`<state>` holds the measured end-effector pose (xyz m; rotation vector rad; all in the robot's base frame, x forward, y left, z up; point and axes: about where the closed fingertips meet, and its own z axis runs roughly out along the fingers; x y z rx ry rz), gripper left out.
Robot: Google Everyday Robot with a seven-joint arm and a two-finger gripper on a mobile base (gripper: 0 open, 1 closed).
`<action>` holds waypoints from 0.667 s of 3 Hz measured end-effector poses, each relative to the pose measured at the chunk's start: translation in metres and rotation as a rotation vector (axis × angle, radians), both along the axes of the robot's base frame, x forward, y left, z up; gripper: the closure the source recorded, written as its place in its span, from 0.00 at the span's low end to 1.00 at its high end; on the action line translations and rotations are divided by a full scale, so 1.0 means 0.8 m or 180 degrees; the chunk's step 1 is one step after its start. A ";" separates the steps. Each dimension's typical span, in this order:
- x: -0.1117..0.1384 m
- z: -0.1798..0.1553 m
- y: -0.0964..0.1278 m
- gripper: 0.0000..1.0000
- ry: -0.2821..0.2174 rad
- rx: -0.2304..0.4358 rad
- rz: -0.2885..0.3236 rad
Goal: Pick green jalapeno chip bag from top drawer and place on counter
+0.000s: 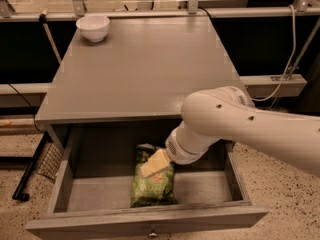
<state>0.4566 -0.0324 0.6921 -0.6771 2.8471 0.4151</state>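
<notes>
You see the open top drawer (95,194) in the lower part of the frame, and the green jalapeno chip bag (152,190) lies flat on its floor, a little left of the middle. The long axis of the bag runs from the back of the drawer toward the front panel, almost straight up and down in the frame. Its dark top band is at the far end.

The gripper (155,164) is over the upper half of the bag. It comes in from the right side of the frame at the end of the thick white arm (250,126) and points down and to the left. So most of the bag lies below the gripper in the frame, toward the drawer front. The gripper seems to touch the bag or to be just above it; which one, you cannot decide from here. Whether the gripper is open, closed or already holding the bag, I also cannot tell, because only one pale wedge-shaped part of it shows.

The bag is thin, crinkly foil, light green, soft and easy to crush, so I think it will bend when it is lifted. The drawer is grey wood with a rough, weathered grain. The counter (145,69) above it is a smooth, flat grey top with a slight shine. A small white bowl (93,28) stands in its upper left corner, well apart from the drawer.
</notes>
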 end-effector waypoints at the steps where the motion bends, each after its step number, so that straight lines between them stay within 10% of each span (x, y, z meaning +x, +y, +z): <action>1: 0.004 -0.016 0.010 0.00 0.0034 -0.0061 -0.0179; 2: 0.004 -0.016 0.010 0.00 0.0034 -0.0061 -0.0179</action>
